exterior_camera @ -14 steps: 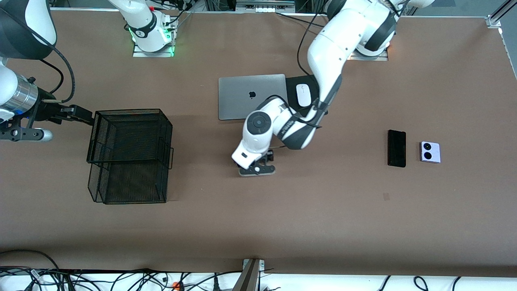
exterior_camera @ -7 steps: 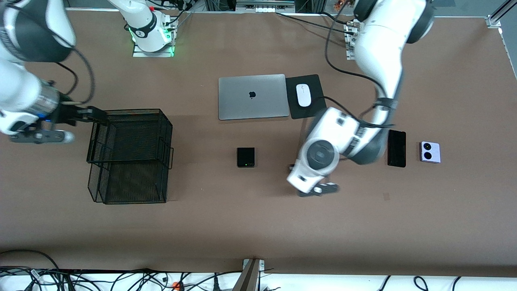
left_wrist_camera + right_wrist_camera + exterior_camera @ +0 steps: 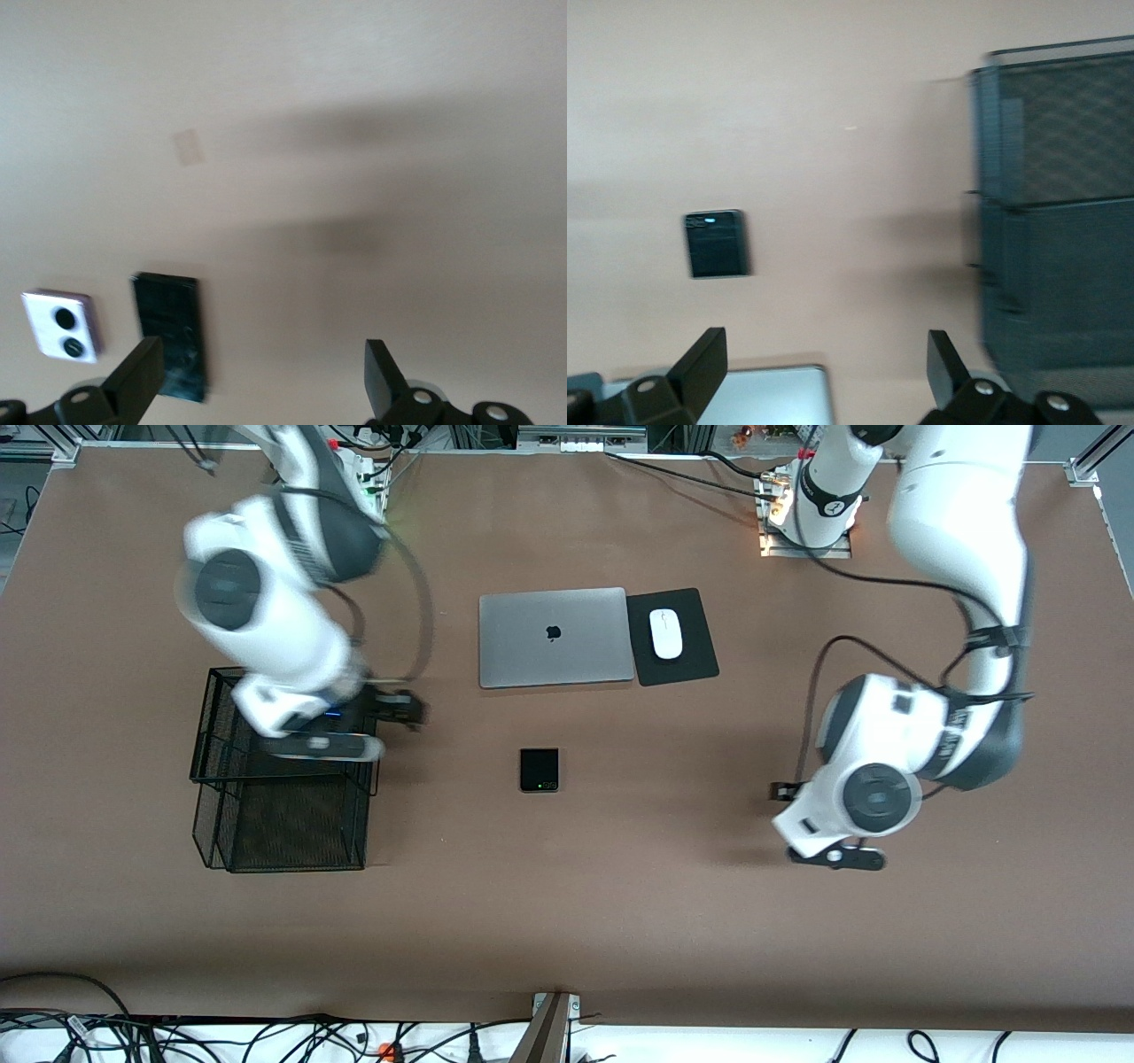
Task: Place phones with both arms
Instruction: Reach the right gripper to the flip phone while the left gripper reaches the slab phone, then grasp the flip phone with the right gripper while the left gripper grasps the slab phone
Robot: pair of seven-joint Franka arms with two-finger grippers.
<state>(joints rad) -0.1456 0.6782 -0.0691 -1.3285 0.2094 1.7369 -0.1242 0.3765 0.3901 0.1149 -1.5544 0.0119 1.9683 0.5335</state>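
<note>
Your right gripper [image 3: 403, 710] hangs over the basket [image 3: 283, 841] rim, fingers apart and empty. Swing it carelessly toward the folded phone [image 3: 539, 770], nearer the camera than the laptop [image 3: 553, 636], and it may snag mesh. Your left gripper [image 3: 266, 390], fingers apart, hovers beside the slab [image 3: 171, 332] and lavender phone [image 3: 60, 324]; descend off-centre and you'll nudge both.

A small square black folded phone [image 3: 539, 770] is seen lying flat mid-surface, nearer the front camera than the laptop. A long black phone [image 3: 171, 336] and a pale lavender phone [image 3: 60, 325] with two black circles lie flat side by side
</note>
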